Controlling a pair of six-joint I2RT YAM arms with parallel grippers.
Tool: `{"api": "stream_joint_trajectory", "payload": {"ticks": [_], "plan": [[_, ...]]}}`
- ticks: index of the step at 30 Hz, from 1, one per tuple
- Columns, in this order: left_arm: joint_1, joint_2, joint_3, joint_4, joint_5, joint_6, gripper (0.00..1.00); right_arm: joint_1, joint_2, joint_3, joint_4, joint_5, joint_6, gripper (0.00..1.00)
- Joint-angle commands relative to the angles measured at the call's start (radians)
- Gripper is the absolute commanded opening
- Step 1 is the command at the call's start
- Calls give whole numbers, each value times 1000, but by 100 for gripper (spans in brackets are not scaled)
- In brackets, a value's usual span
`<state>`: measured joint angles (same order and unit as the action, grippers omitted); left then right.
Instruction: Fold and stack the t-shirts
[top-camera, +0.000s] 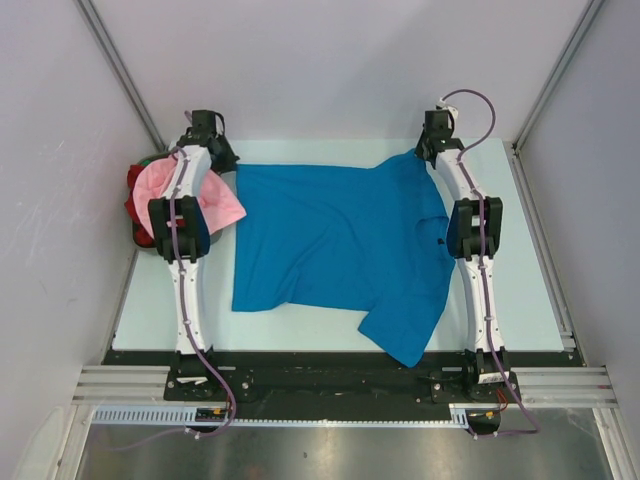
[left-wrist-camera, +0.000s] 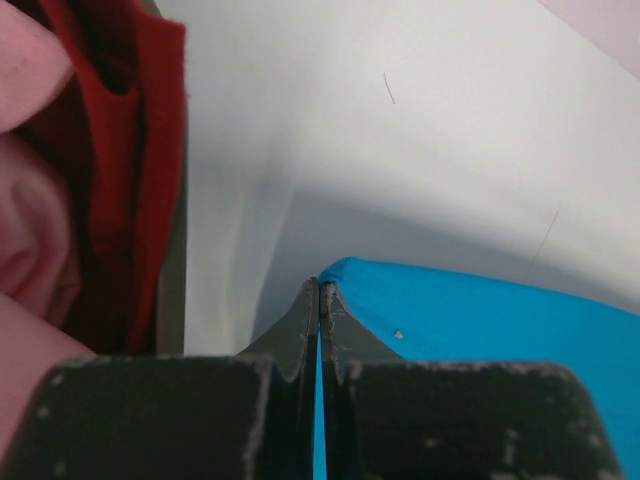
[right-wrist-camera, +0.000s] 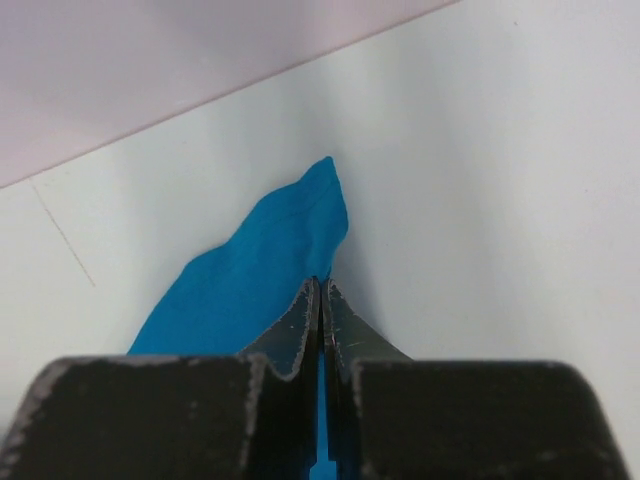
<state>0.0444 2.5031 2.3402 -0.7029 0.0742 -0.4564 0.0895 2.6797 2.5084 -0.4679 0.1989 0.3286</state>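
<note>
Blue t-shirt (top-camera: 340, 240) is lying spread across the middle of the table (top-camera: 540, 290), mostly flat w/ soft wrinkles. It's lying sideways: straight edge on the left, one short sleeve sticking out toward the near edge on the right. Fabric is looking plain, bright blue, no print visible.

L gripper (left-wrist-camera: 320, 292) is pinching the shirt's far-left corner, jaws clamped tight w/ blue cloth showing btwn them. R gripper (right-wrist-camera: 321, 290) is doing the same at the far-right tip, jaws pressed together on a narrow point of blue cloth that's rising off the table. Both arms are reaching out to the far edge, one along each side of the shirt.

Pink t-shirt (top-camera: 222, 208) is sitting bunched in the dark grey basket (top-camera: 150, 243) at the far left, spilling over toward the blue one, partly under the L arm. Red t-shirt (top-camera: 135, 200) is sitting crumpled beneath and beside it, w/ a bit of green (top-camera: 152, 160) peeking out at the far side.
</note>
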Motion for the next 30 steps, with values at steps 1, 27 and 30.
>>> {"api": "stream_joint_trajectory", "payload": {"ticks": [1,27,30], "plan": [[25,0,54,49,-14,-21,0,-5,20,69,66,40,-17,0],[-184,-634,-761,151,24,-54,100,176,-934,-966,109,160,43,99],[-247,-751,-883,183,-14,-44,100,263,-1049,-1098,59,195,40,100]]}}
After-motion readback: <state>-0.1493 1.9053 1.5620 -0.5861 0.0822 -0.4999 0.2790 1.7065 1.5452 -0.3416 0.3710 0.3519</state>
